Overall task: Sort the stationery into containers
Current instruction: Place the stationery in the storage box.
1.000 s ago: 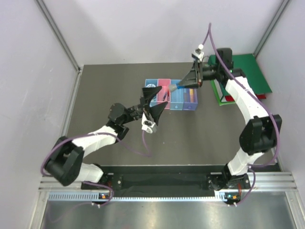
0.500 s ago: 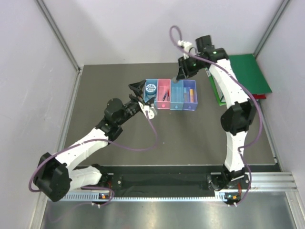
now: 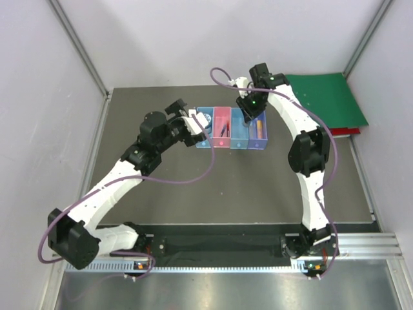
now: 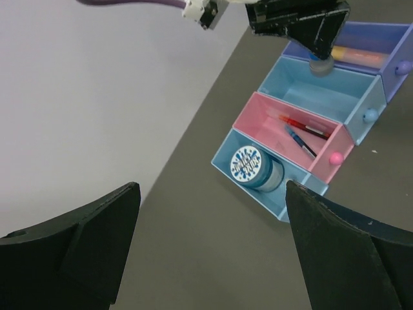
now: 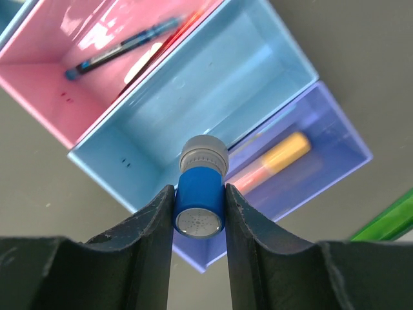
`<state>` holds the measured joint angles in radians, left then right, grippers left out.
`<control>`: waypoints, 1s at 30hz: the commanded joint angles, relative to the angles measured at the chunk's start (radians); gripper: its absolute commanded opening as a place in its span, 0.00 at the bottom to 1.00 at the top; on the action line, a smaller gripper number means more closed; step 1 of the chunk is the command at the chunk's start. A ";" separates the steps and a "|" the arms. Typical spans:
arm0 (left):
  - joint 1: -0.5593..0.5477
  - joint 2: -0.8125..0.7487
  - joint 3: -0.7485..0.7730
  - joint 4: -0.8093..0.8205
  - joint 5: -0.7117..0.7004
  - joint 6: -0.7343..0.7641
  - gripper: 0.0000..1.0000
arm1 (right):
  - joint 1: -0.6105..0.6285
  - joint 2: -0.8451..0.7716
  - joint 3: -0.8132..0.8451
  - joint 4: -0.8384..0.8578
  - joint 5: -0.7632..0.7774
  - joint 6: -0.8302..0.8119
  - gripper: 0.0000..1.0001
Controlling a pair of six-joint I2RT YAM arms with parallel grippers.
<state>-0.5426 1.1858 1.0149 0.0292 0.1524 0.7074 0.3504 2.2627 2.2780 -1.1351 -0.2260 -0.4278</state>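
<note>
Pale walls closed in a dark grey desk, with green binders lying at its far right corner. Four translucent bins stood touching in a row near the far middle: a blue bin, a pink bin, a light-blue bin and a purple bin.

The right hand was clamped on a small blue cylinder with a grey cap, one finger pressed against each side. It hung above the row, over the place where the light-blue bin met the purple bin, clear of both. The light-blue bin showed only its bare floor.

The left hand hovered near the blue bin's end of the row, its fingers spread wide with nothing between them.

Inside the blue bin sat a round blue disc with a patterned white top. A red pen and a dark pen lay side by side in the pink bin. An orange-yellow highlighter rested in the purple bin.
</note>
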 commanded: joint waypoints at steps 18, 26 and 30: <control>0.016 -0.014 0.044 -0.097 -0.013 -0.043 0.99 | 0.048 0.100 -0.023 0.173 0.008 -0.031 0.00; 0.021 -0.026 0.025 -0.084 -0.008 -0.033 0.99 | 0.065 0.109 -0.046 0.186 -0.003 -0.014 0.01; 0.027 -0.025 0.021 -0.077 -0.002 -0.025 0.99 | 0.068 0.106 -0.049 0.186 0.004 -0.017 0.05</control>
<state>-0.5251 1.1885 1.0275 -0.0856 0.1410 0.6689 0.4080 2.3672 2.2360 -0.9787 -0.2115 -0.4438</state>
